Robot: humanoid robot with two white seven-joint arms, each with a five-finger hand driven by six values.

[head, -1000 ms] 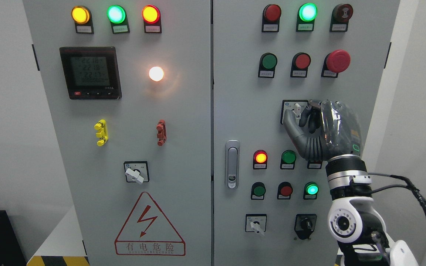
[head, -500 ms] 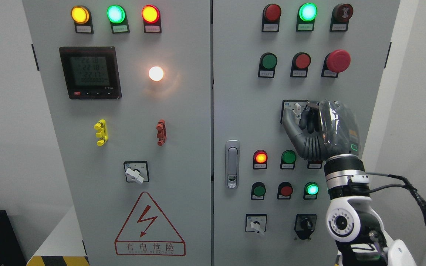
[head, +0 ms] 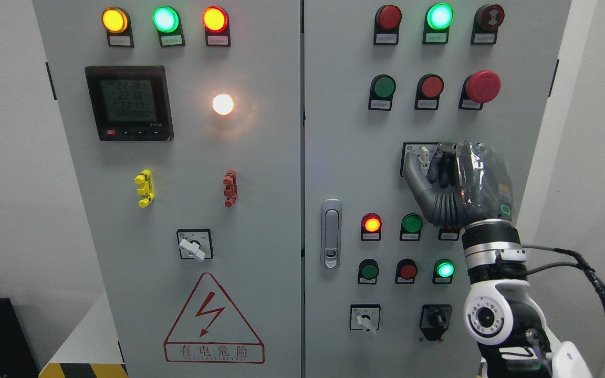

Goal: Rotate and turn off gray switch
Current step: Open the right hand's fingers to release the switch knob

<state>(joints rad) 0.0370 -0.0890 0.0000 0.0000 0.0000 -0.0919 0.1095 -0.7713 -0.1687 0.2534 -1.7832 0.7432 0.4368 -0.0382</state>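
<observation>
The gray switch (head: 424,156) sits on its small square plate on the right-hand door (head: 344,157) of the cabinet, upper right of the middle, just under the row with the big red mushroom button (head: 482,86). Its pale lever shows pointing roughly upward, and the right hand (head: 452,181) is on it: thumb pressed in from the left, dark fingers (head: 443,170) curled in from the right, pinching the lever between them. So the hand is closed on the switch, with the palm out to the right and the wrist rising from below, which reads as a grip set up for a twist of the forearm, not a push.

How far round the turn is, I can't tell; the fingers hide much of the plate and its markings.

Room to work looks fair. Above, the mushroom button and the red button (head: 431,86) stand well clear. Below, it's tighter: the heel of the hand lies over the row with the red lamp (head: 371,224) and green button (head: 411,223), and it covers a third fitting there. A roll of the wrist could brush those. To the right, the door edge is near, with open wall beyond. The left arm doesn't show.
</observation>
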